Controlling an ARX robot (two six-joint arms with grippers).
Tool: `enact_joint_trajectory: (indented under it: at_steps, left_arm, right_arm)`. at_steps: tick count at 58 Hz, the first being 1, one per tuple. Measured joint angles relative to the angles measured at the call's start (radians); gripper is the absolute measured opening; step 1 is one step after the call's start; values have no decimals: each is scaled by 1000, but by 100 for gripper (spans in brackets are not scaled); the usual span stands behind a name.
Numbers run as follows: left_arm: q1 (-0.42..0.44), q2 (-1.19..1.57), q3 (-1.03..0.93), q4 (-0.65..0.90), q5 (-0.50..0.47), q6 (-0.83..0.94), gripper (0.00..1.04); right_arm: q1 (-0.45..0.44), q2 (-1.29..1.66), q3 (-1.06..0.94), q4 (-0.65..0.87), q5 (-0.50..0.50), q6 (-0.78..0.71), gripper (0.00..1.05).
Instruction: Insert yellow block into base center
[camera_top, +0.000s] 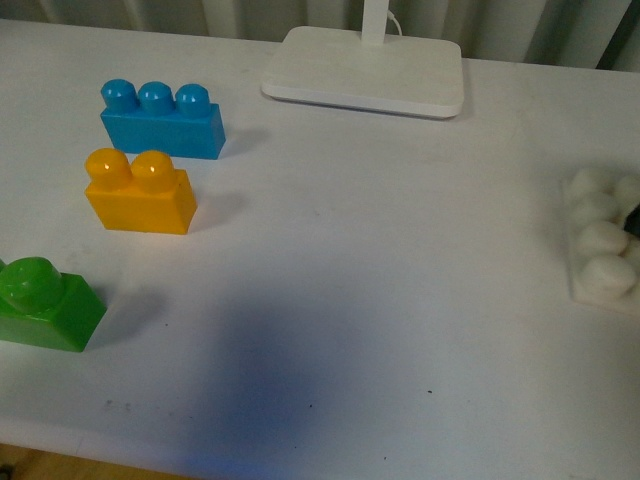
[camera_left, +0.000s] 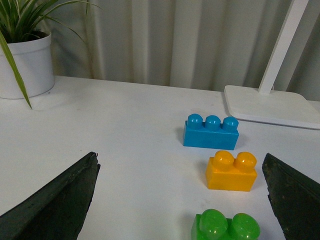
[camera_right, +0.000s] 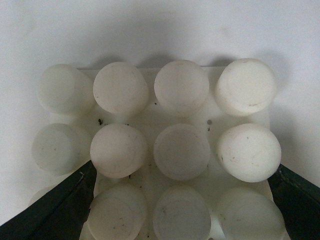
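The yellow block stands studs-up on the left of the desk, its long axis running left to right. It sits between the blue brick and the green brick, well apart from the base at far right. The left hand, wide and empty, faces the block and looks nearer. The right hand grips the base, wide around its studs.

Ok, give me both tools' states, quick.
Left tool: open, holding nothing.
Right tool: wide around the studs, holding the flat white studded plastic base.
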Motion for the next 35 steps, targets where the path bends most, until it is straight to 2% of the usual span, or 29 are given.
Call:
enact_joint_trajectory:
  at_steps: [16,35]
  left_arm:
    - [0,0,0,0,0,0,98]
    - [0,0,0,0,0,0,98]
  right_arm:
    - [226,22,22,-27,142,198,96]
    - [360,153,150,-41,245,356,96]
